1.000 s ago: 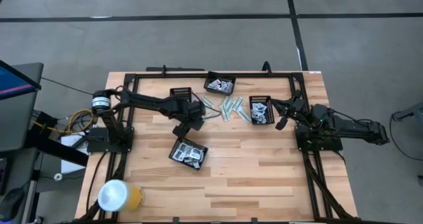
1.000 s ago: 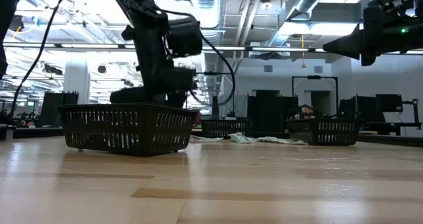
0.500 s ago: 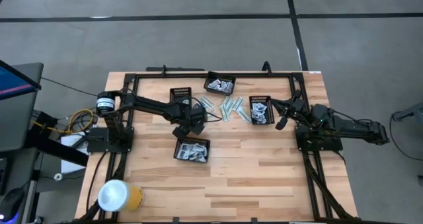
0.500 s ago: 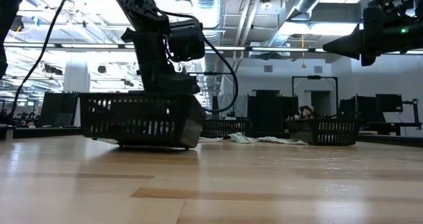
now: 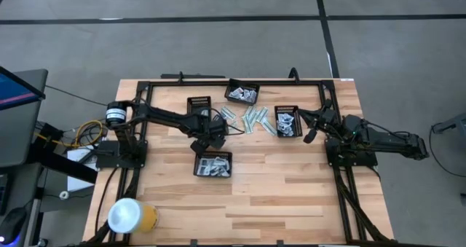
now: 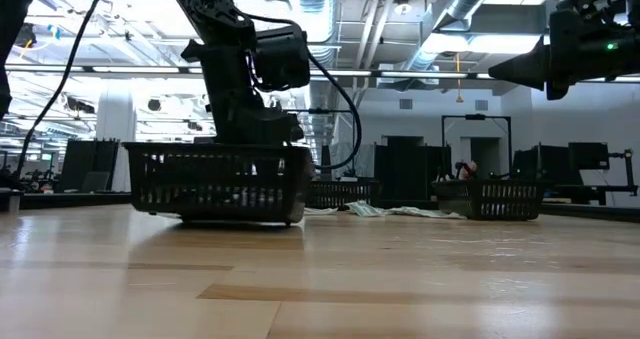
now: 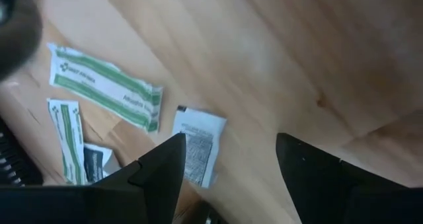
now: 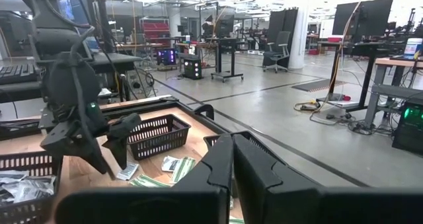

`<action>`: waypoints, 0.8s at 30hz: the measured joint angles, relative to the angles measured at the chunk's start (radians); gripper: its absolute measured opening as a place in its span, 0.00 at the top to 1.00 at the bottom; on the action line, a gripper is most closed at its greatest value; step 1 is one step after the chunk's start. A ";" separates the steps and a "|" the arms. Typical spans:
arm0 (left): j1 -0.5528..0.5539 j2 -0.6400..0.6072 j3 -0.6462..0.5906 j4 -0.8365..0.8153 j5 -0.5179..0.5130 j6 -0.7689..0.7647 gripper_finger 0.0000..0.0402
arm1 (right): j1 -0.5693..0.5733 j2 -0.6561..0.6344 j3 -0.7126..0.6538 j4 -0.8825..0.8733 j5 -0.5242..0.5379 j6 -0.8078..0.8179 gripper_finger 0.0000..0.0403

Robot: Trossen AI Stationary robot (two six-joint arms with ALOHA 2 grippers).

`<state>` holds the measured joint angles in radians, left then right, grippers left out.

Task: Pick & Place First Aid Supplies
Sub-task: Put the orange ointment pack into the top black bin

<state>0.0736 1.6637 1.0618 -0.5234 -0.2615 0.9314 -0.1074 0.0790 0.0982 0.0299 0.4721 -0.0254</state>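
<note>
Here the left gripper (image 5: 216, 134) hovers with fingers spread and empty just beyond the near mesh tray (image 5: 212, 165), over loose green-striped strips (image 7: 106, 86) and a white sachet (image 7: 198, 145). The right gripper (image 5: 312, 127), fingers pressed together, waits at the right.

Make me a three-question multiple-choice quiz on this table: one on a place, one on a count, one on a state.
1. Where do the loose strips lie?
A in the near tray
B on the table among the far trays
C on the floor

2. How many black mesh trays are on the table?
A two
B four
C six

3. The right hand is:
A shut and empty
B open wide
C gripping a tray

Answers:
1. B, the high view shows them on bare wood.
2. B, four show from above.
3. A, its wrist view shows the fingers pressed together with nothing between them.
</note>
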 joint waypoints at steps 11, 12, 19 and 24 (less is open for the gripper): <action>-0.019 -0.046 0.001 -0.031 0.024 -0.001 0.41 | 0.000 0.000 0.000 0.000 0.000 0.000 0.98; -0.019 -0.049 0.001 -0.033 0.022 -0.001 0.41 | 0.000 0.000 0.000 0.001 0.000 0.000 0.98; -0.019 -0.070 0.001 -0.043 0.018 0.020 0.41 | 0.000 0.000 0.000 0.000 0.000 0.000 0.98; -0.006 -0.072 0.001 -0.045 0.020 0.091 0.41 | 0.000 0.000 0.000 0.000 0.000 0.000 0.98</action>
<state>0.0679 1.5921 1.0630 -0.5682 -0.2411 1.0228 -0.1070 0.0789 0.0982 0.0299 0.4721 -0.0254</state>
